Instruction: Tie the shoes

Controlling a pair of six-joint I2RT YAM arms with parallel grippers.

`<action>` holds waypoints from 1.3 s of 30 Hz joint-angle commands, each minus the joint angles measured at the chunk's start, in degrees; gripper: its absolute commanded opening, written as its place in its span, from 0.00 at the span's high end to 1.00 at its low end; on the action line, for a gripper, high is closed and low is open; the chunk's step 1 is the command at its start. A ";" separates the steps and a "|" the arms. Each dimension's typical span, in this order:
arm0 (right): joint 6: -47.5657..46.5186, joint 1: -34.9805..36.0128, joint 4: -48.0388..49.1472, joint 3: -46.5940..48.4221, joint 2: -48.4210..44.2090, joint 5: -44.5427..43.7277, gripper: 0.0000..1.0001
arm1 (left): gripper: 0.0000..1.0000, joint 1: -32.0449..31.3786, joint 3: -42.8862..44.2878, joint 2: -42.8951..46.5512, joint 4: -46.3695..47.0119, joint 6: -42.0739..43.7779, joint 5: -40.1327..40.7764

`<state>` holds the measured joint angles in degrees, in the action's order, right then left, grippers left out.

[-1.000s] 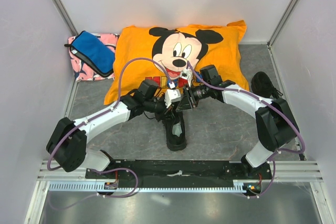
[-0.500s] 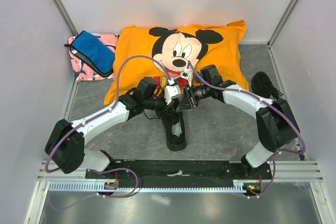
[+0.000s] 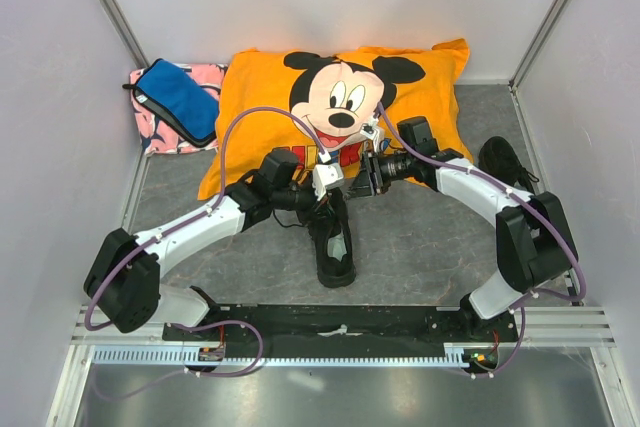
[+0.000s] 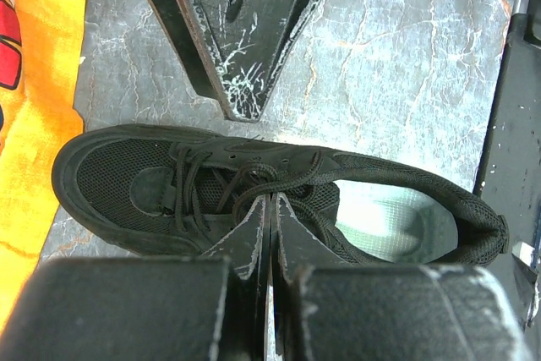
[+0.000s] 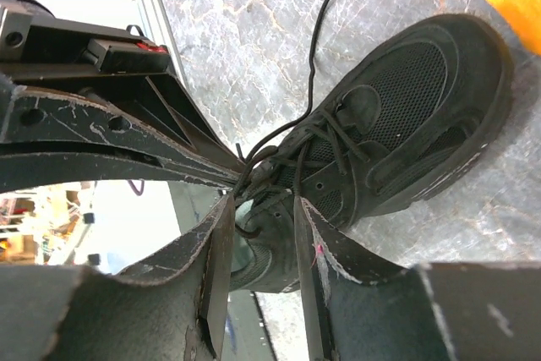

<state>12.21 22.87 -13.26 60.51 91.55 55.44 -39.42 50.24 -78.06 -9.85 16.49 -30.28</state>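
One black shoe (image 3: 337, 252) lies mid-table, toe toward the pillow, its greyish insole showing in the left wrist view. My left gripper (image 4: 270, 199) is shut over the shoe (image 4: 127, 175) with a black lace pinched at its tips, above the tongue. My right gripper (image 5: 260, 209) stands open just beside the knot, nothing between its fingers; the left arm's fingers (image 5: 127, 137) meet the laces close by. A loose lace end (image 5: 317, 40) trails across the floor. The second shoe (image 3: 503, 161) sits at the far right, behind the right arm.
A large orange Mickey Mouse pillow (image 3: 270, 97) fills the back of the table, close behind both grippers. A blue pouch (image 3: 178, 99) lies on a pink cloth (image 3: 150, 135) at the back left. White walls enclose the table on three sides.
My right gripper has opened and pulled back a little to the right, away from the left one. The left gripper stays shut on the lace in the same place.
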 commanded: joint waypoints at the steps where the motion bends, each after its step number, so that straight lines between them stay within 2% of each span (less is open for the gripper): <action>1: 3.70 0.59 1.57 1.72 -0.41 -0.86 0.58 | 0.98 -0.48 -0.32 1.33 2.64 -1.20 -1.01; 4: 6.15 1.56 2.62 1.37 0.30 -0.34 0.56 | 0.98 -0.57 -0.05 0.81 2.81 -1.29 -1.01; 9: 11.26 2.53 7.72 -0.04 1.26 -0.24 0.60 | 0.98 -0.92 -0.14 0.89 3.08 -1.37 -1.45; 17: 10.47 3.32 7.37 -1.45 2.23 -2.96 0.64 | 0.99 -1.01 -0.23 1.07 3.34 -1.20 -1.18; 28: 10.38 3.58 7.01 -4.17 0.03 -4.47 0.62 | 0.98 -1.10 -0.32 0.63 3.87 -0.94 -0.83; 33: 11.43 3.84 7.89 -4.26 0.12 -3.06 0.69 | 0.98 -1.19 0.04 0.19 4.13 -1.02 -0.83; 39: 12.58 3.76 7.89 -3.56 -0.05 -2.27 0.64 | 0.98 -1.19 0.04 0.10 4.22 -0.58 -0.48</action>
<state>23.42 26.41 -7.11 56.62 93.47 51.35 -40.27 50.22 -78.08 -8.36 16.49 -30.35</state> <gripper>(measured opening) 0.347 0.020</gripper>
